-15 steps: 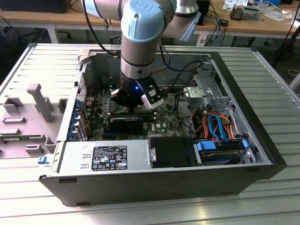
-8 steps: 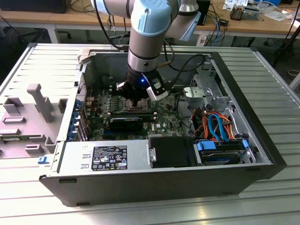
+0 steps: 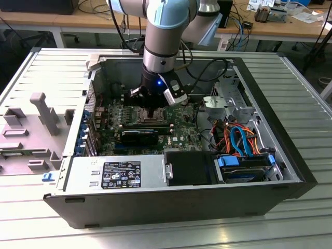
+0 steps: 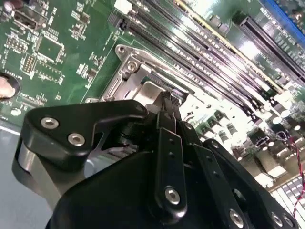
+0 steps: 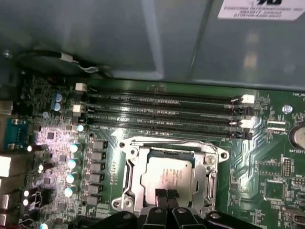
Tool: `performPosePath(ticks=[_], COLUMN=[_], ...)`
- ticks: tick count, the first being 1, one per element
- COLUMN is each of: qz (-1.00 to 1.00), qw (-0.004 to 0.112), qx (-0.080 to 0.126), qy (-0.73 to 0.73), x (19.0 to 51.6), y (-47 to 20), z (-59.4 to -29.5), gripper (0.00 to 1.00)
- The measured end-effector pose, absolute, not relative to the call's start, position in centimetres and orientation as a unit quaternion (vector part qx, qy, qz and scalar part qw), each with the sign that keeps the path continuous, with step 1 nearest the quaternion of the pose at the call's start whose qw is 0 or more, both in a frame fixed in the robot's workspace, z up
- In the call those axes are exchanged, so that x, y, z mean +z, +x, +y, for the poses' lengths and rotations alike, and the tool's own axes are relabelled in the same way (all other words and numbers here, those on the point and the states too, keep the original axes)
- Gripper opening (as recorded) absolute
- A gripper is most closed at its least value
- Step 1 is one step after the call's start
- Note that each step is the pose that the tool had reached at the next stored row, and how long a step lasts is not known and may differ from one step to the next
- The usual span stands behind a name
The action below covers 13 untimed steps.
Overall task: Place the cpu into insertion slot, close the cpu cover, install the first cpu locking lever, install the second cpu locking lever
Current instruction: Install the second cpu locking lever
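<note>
Gripper (image 5: 166, 196) fingertips sit pinched together over the cpu (image 5: 167, 177), which lies in the insertion slot (image 5: 131, 174) with its cover closed; your risk: a sideways slip scrapes the socket frame.

In the first wrist view, the claw (image 5: 167, 196) is lowered, fingertips together, over the insertion slot (image 5: 169, 176) at lower centre. Room above the slot in the frame is narrowed by the memory slots (image 5: 162, 112), and beyond them passage is blocked by the case wall (image 5: 143, 38) across the top.
</note>
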<state>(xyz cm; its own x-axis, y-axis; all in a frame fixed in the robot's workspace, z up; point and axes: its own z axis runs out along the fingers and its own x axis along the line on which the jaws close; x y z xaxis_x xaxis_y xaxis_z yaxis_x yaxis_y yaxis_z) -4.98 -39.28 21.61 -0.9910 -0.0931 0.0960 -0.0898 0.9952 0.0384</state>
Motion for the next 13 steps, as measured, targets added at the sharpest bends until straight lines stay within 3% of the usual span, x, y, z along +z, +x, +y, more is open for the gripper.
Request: performPosePath(ticks=[5, 13], qz=[-0.998, -0.998], qw=[0.049, 0.049], qx=[-0.017, -0.017], qy=[0.046, 0.046], x=[24.0, 24.3], y=[-5.0, -5.0], z=[-39.3, -39.3], gripper=[0.11, 0.11])
